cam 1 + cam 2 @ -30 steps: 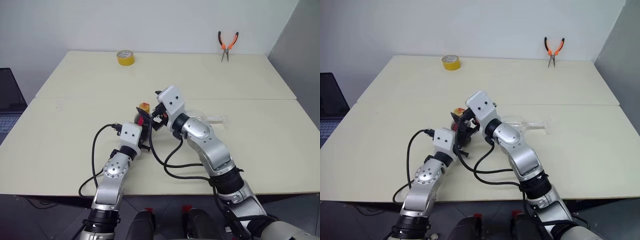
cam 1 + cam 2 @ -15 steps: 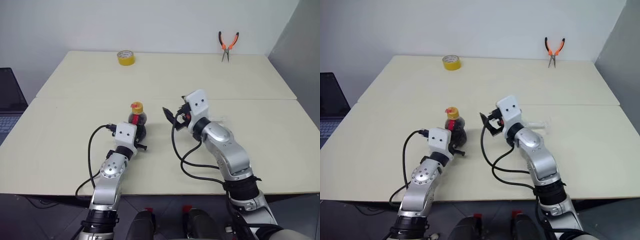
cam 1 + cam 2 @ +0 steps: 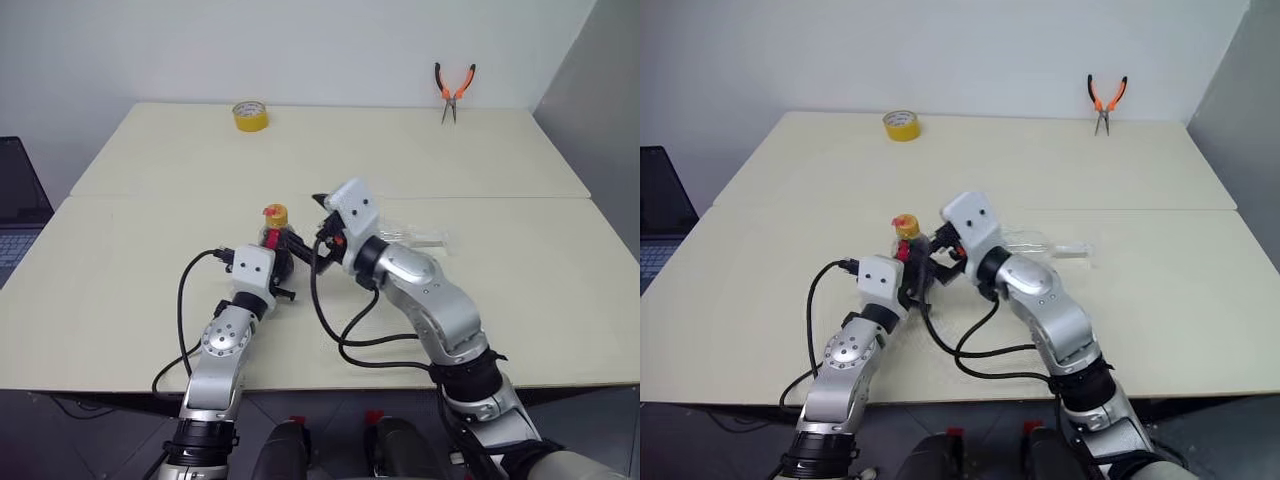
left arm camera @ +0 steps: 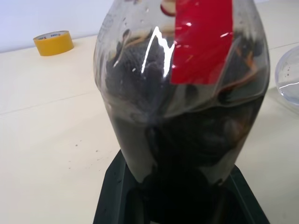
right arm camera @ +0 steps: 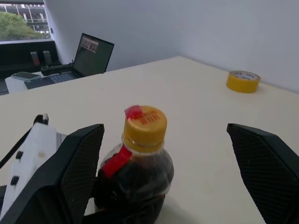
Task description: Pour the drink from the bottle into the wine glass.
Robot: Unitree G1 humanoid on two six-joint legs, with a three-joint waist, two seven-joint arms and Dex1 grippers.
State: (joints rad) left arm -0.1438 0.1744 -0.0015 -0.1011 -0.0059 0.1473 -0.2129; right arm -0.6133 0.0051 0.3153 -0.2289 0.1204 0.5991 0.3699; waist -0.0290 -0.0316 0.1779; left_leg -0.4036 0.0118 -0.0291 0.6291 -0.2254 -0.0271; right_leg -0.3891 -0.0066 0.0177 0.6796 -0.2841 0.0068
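Right wrist view: the bottle is seen upright on the tabletop, yellow cap on, clamped at its body by the left gripper. The right gripper is spread wide, its fingers still short of the cap. Step judged: uncapping; closing on the cap is called for next. The wine glass lies behind the right arm, unfilled.

Both arms were clad in silver-grey rounded shells, joined by black rings. A white boxy housing was fitted at each wrist. Black cables were looped loosely beside each forearm. The right gripper was seen with broad black fingers bearing a fine cross-hatched texture.
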